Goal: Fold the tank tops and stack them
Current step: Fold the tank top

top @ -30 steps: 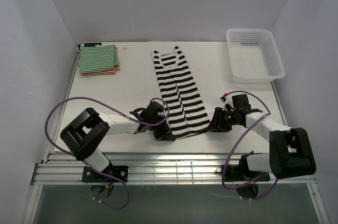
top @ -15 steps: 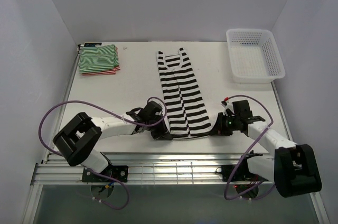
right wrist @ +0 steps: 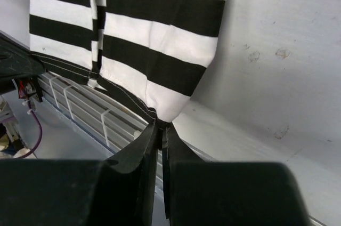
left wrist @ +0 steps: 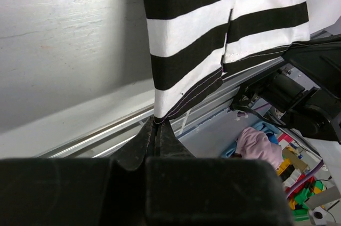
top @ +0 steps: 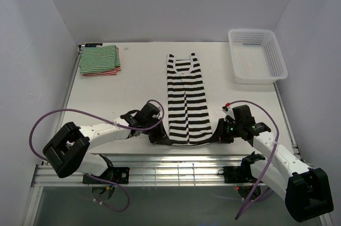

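Black-and-white tank top (top: 185, 98): soft, wide-striped, long flat panel, stitched hem. Left gripper (left wrist: 155, 129) pinches one hem corner, right gripper (right wrist: 158, 127) the other; cloth stretches ahead of both. Green-and-white top (top: 99, 58), folded, seemingly over red-and-white top (top: 98, 73), far beyond left gripper.

The tank top (top: 186, 103) has wide black-and-white stripes; the folded top (top: 99, 58) has thin green-and-white ones; the basket (top: 259, 78) is white.

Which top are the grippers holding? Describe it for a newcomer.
On the white table, look down the middle. The tank top lies spread there, near corners pinched by the left gripper and right gripper. Its wide black-and-white stripes differ from the thin-striped folded pile far left and the white basket far right.
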`<state>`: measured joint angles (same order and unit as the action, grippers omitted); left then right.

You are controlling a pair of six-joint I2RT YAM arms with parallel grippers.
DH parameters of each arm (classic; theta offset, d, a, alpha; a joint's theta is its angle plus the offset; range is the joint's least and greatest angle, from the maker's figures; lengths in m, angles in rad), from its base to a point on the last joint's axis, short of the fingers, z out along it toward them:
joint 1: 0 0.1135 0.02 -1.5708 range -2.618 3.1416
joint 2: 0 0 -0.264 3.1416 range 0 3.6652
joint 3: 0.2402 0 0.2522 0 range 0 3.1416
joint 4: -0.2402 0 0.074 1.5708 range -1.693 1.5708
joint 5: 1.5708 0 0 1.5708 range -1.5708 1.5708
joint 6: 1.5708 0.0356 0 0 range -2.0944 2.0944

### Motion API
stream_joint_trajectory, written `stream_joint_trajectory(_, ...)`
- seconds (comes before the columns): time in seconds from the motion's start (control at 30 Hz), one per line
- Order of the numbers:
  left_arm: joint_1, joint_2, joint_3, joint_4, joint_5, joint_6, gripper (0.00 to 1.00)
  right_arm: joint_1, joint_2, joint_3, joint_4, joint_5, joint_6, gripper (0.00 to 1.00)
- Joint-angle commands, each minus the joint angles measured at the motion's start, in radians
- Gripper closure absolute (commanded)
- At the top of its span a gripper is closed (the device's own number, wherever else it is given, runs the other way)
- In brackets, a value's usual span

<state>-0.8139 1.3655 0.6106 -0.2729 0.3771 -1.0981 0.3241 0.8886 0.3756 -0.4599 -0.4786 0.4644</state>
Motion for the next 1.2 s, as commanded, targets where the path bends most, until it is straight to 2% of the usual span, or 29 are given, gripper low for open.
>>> stream_joint_trajectory(0.0, -0.002, -0.026, 0.067, -0.031, -0.023, 0.015, 1.0, 0.006, 0.018, 0.117, -0.014, 0.058, -0.006, 0.92)
stream_joint_trajectory(0.13, 0.022, -0.019, 0.141, -0.045, -0.069, 0.033, 1.0, 0.007, 0.064, 0.184, 0.007, 0.08, -0.012, 0.92)
stream_joint_trajectory(0.27, 0.061, 0.02, 0.199, -0.009, -0.055, 0.05, 1.0, 0.004, 0.107, 0.264, 0.035, 0.138, -0.015, 0.92)
stream_joint_trajectory(0.43, 0.137, 0.095, 0.288, 0.009, -0.021, 0.09, 1.0, 0.001, 0.202, 0.374, 0.064, 0.193, -0.029, 0.92)
stream_joint_trajectory(0.67, 0.234, 0.176, 0.446, -0.008, -0.052, 0.179, 1.0, -0.013, 0.323, 0.509, 0.147, 0.247, -0.03, 0.92)
stream_joint_trajectory(0.87, 0.281, 0.288, 0.603, -0.071, -0.061, 0.251, 1.0, -0.023, 0.444, 0.644, 0.185, 0.233, -0.055, 0.92)
stream_joint_trajectory(1.17, 0.352, 0.409, 0.733, -0.078, -0.04, 0.29, 1.0, -0.056, 0.605, 0.752, 0.26, 0.195, -0.064, 0.92)
